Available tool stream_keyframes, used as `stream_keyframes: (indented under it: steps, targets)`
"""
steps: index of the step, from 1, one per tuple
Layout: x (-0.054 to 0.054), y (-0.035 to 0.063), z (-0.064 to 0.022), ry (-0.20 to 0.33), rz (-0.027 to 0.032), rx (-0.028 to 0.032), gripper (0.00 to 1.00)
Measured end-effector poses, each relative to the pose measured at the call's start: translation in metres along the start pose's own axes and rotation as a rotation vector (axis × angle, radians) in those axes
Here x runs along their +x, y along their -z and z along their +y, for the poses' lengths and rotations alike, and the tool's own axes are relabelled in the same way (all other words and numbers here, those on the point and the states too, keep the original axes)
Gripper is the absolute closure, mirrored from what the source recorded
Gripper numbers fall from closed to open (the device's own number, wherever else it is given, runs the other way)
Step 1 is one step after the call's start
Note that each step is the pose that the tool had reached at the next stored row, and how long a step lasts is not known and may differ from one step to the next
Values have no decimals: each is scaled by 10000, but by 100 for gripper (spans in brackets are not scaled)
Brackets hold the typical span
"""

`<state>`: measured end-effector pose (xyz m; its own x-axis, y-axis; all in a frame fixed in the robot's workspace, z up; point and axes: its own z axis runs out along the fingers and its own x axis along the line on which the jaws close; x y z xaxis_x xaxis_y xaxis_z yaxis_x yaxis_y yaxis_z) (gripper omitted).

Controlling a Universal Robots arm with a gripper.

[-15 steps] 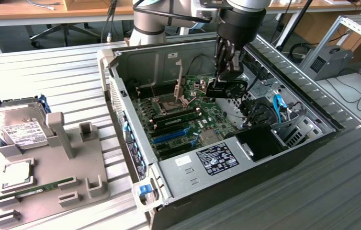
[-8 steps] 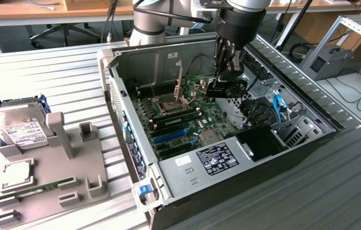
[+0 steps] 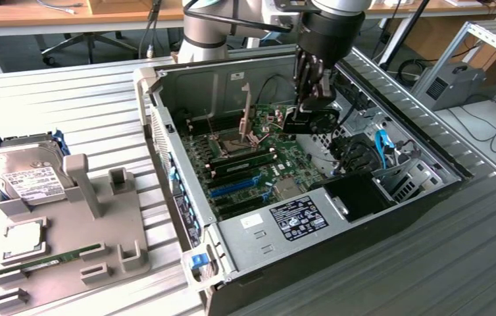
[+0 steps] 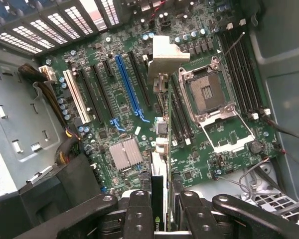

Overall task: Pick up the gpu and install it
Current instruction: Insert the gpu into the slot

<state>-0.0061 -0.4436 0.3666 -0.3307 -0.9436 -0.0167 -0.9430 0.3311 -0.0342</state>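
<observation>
There is one gpu (image 4: 158, 195). Two black fingers (image 4: 138, 211) are closed on it, one on each side, and squeeze its near end. The card stands on its thin edge right between them, over the one green board (image 4: 234, 159) inside the one open computer case (image 3: 230, 85). On the tabletop (image 3: 72, 105) beside the case, one gray holder (image 3: 99, 230) carries one hard drive (image 3: 24, 178) and one RAM stick (image 3: 50, 258).
</observation>
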Motion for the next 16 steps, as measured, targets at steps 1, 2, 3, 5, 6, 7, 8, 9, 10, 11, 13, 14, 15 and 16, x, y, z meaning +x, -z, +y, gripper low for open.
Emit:
stream_keyframes:
  steps: [1, 2, 3, 5, 6, 7, 8, 9, 10, 11, 13, 14, 15, 16]
  targets:
    - [-2, 0, 0, 55, 0, 0, 74]
    - [-3, 0, 0, 91, 1, 0, 74]
    - [-3, 0, 0, 116, 1, 0, 74]
    - [-4, 0, 1, 170, 2, -1, 74]
    - [-5, 0, 1, 205, 2, -1, 74]
    - [-5, 0, 1, 232, 1, -1, 74]
    - [-6, 0, 1, 263, 1, -1, 74]
    - [-6, 0, 1, 287, 1, -1, 74]
    - [-7, 0, 1, 310, 2, -1, 74]
    - [-7, 0, 2, 340, 2, -1, 74]
    - [-8, 0, 2, 387, 2, -2, 74]
    - [-9, 0, 2, 411, 1, -2, 74]
    - [-9, 0, 2, 438, 1, -2, 74]
    - [-9, 0, 2, 474, 1, -2, 74]
